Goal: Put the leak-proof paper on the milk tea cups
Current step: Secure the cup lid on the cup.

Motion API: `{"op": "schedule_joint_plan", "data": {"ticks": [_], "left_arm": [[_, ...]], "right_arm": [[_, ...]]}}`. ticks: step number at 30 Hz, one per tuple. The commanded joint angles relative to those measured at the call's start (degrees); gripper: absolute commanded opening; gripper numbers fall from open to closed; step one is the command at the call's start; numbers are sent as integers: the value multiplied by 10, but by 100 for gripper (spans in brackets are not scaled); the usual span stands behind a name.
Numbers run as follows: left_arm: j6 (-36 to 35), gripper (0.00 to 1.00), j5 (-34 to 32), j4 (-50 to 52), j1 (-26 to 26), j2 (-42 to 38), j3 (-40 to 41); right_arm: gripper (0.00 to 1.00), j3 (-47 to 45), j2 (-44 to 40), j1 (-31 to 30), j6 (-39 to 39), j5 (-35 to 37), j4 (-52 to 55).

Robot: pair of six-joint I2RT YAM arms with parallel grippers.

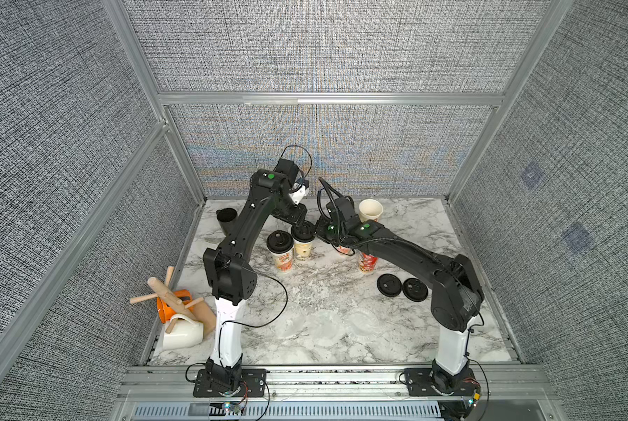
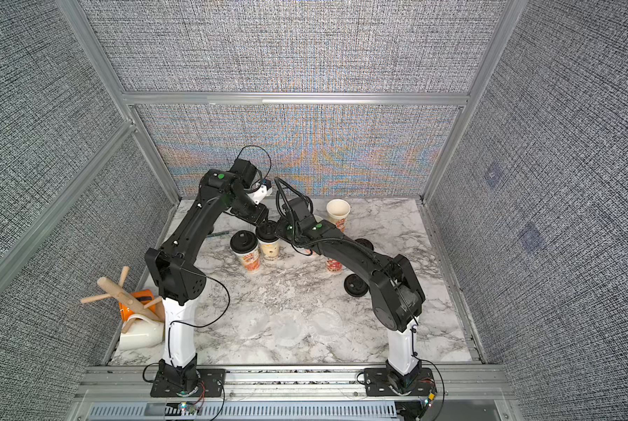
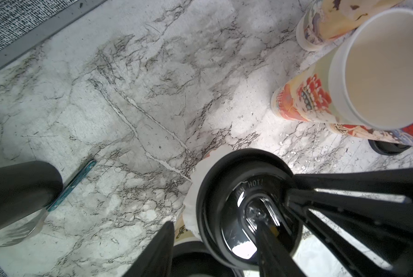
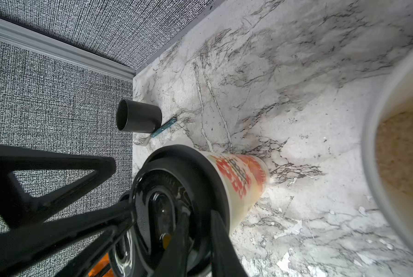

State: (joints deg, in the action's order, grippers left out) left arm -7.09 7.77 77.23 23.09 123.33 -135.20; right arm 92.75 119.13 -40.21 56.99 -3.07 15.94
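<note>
Two lidded cups [image 1: 280,251] side by side, centre. Paper sheets [image 1: 325,326] flat in front of 'em. Open cup [image 1: 370,210] behind, to the right. Loose lids [image 1: 390,284] right side. Lone cup [image 1: 226,220] back-left corner, fork [image 3: 71,187] just beside. Mug rack [image 1: 175,302] front left.

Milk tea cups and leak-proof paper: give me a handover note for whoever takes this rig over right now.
Left gripper: open, jaws astride the rim of the black lid on a middle cup.
Right gripper: slightly open, tips on that same lid.
Done: that cup has paper frilling out beneath its lid; the neighbouring cup is lidded too, paper not visible.
To do: the far cup stands open; two more cups sit half hidden under the right arm. Spare sheets lie near the front edge, loose lids beside the right arm.
</note>
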Motion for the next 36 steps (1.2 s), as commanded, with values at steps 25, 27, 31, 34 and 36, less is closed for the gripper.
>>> {"op": "schedule_joint_plan", "data": {"ticks": [25,27,31,34,36], "left_arm": [[-19,38,-13,63,0,75,-34],[-19,38,-17,65,0,76,-33],[-20,37,-26,71,0,75,-34],[-19,37,-31,78,0,76,-31],[-16,36,-36,83,0,75,-28]], "right_arm": [[18,-8,-9,-5,-23,22,88],[18,-6,-11,-7,-24,24,89],[18,1,-11,-13,-26,23,90],[18,10,-7,-16,-31,23,94],[19,14,-5,-17,-35,22,96]]}}
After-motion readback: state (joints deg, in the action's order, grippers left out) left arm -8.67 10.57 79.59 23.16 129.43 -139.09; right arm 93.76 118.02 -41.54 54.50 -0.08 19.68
